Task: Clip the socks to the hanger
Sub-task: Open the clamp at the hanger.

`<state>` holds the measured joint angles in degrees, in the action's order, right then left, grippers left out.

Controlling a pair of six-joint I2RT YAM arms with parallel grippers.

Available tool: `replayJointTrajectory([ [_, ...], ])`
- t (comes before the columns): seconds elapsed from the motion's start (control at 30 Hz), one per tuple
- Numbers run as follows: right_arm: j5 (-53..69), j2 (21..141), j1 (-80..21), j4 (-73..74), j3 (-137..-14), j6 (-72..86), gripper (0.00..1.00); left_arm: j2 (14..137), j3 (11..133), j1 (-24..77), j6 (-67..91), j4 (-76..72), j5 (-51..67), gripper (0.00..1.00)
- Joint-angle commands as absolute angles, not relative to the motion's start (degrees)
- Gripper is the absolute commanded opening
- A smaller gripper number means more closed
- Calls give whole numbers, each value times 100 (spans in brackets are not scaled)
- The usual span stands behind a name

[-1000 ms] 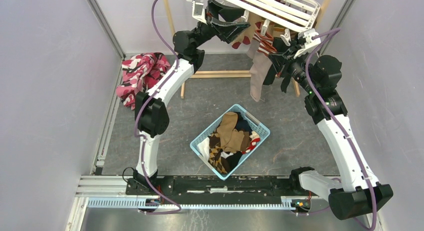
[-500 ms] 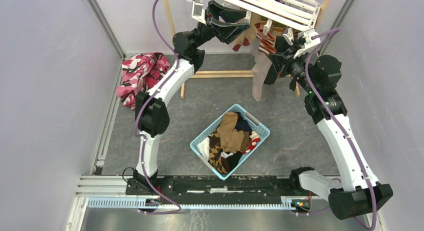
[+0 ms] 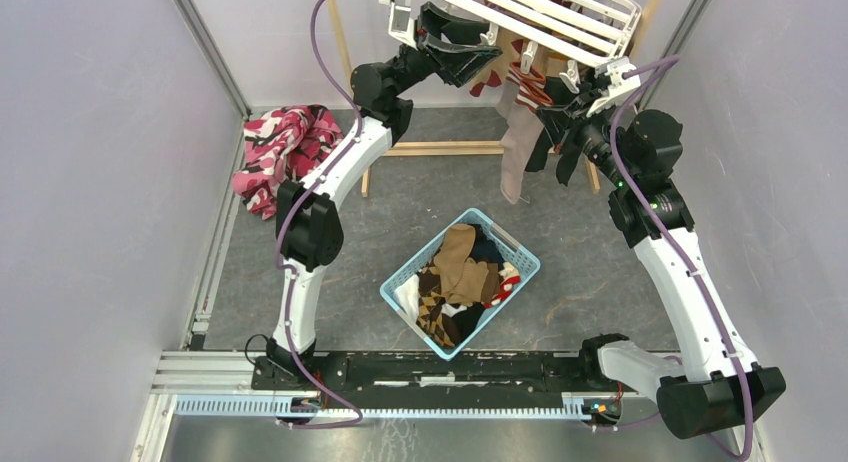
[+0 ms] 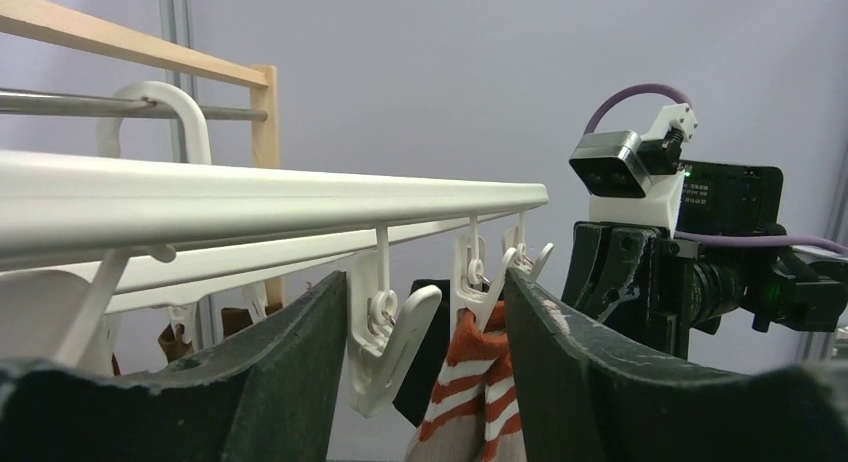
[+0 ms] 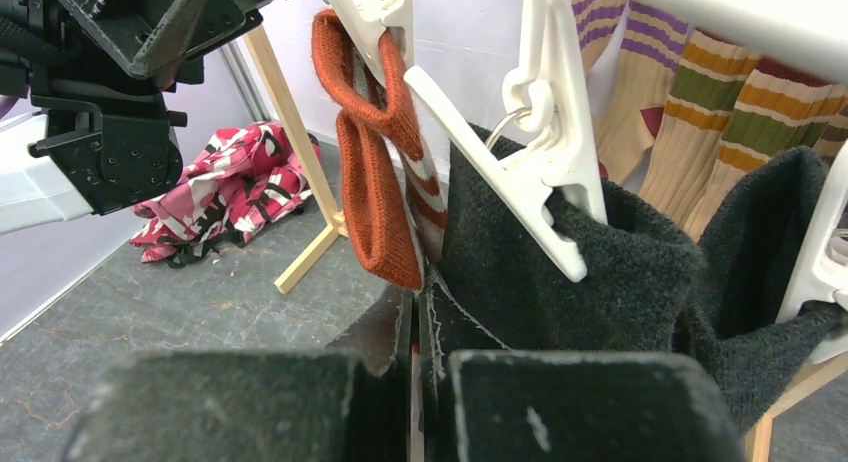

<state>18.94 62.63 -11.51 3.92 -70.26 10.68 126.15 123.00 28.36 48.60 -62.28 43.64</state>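
Note:
The white hanger (image 3: 540,12) hangs at the back, and its bar (image 4: 300,197) crosses the left wrist view. A grey sock with a red-white striped cuff (image 3: 515,147) (image 4: 470,382) hangs from one of the hanger's clips. My right gripper (image 3: 560,107) (image 5: 418,292) is shut on the red cuff (image 5: 375,182) just under that clip. Beside it, a dark grey sock (image 5: 600,272) hangs from another clip (image 5: 545,122). My left gripper (image 3: 470,47) (image 4: 422,282) is open under the hanger, with its fingers on either side of an empty white clip (image 4: 390,332).
A light blue basket (image 3: 520,250) with several socks sits mid-floor. Pink patterned cloth (image 3: 285,152) (image 5: 220,192) lies at the left. The wooden stand (image 3: 440,149) (image 4: 130,47) holds the hanger. More striped socks (image 5: 700,92) hang behind.
My left gripper has narrowed slightly. The hanger rocked slightly. The right gripper stays shut on the cuff.

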Motion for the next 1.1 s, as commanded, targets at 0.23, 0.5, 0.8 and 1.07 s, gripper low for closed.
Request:
replayJointTrajectory([
  [0.23, 1824, 6251, -1159, 248, -7181, 1081, 0, 12613, 12524, 2848, 5295, -6616, 4357, 55],
  [0.5, 1826, 6241, -1158, 261, -7194, 1103, 0, 12602, 12533, 2852, 5335, -6629, 4312, 49],
  [0.8, 1835, 6242, -1161, 271, -7189, 1107, 0, 12620, 12533, 2848, 5344, -6583, 4279, 40],
  [1.07, 1848, 6233, -1158, 278, -7176, 1107, 0, 12611, 12542, 2848, 5359, -6548, 4230, 24],
])
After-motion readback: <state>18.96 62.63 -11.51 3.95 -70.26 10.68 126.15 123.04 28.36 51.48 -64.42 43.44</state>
